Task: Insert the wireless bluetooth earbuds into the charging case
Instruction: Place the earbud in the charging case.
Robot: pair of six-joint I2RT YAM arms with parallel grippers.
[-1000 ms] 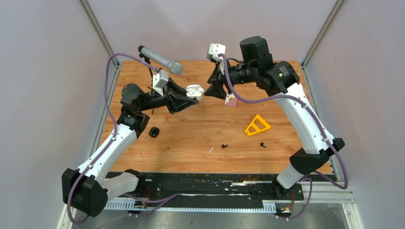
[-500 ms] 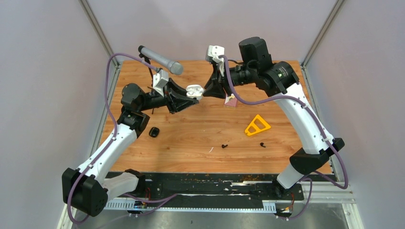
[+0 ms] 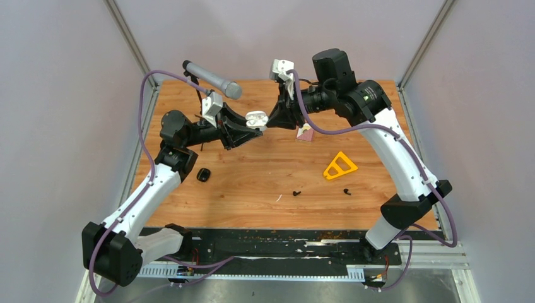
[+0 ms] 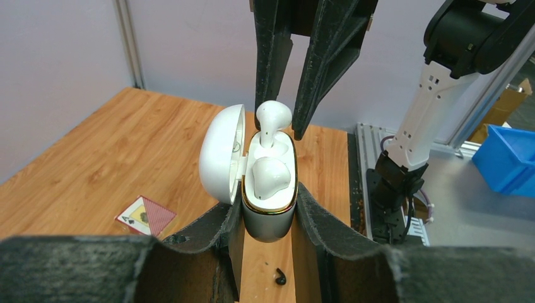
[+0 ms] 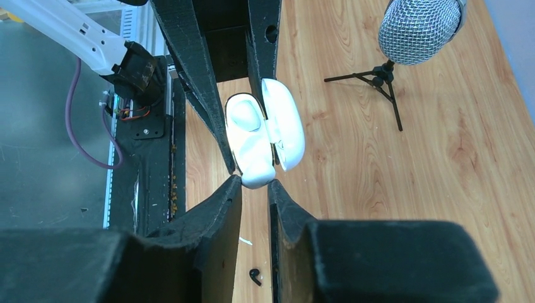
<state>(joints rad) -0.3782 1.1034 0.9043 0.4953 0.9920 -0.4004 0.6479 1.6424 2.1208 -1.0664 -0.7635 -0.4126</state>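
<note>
White earbud in hand: the second white earbud [image 4: 274,118] stands nearly upright over the far socket, its stem dipping in and its bulb above the rim; it looks not yet seated.
White earbud at rest: the first white earbud [image 4: 271,178] lies in the near socket, which leaves only the far one free.
Charging case: the charging case [image 4: 268,221] is held up off the table [image 3: 252,208], mouth turned towards the other arm, so the sockets face the incoming stem.
Lid: the lid [image 4: 221,154] is swung open to one side, clear of both sockets.
Right gripper: the right gripper [image 5: 254,183] is narrow, its fingers pinching the bulb from both sides, probably to steer the stem straight down.
Left gripper: the left gripper [image 4: 268,197] clamps the case body low, leaving the top unobstructed.
Black pair: two black earbuds [image 3: 296,192] [image 3: 346,190] lie apart on the wood near the front edge, untouched.
Small black object: it sits on the table [image 3: 203,175] beside the left arm; whether it is a second case I cannot tell.
Surroundings: a microphone [image 3: 211,79], a playing card [image 4: 146,216] and a yellow triangle [image 3: 340,165] play no part.
</note>
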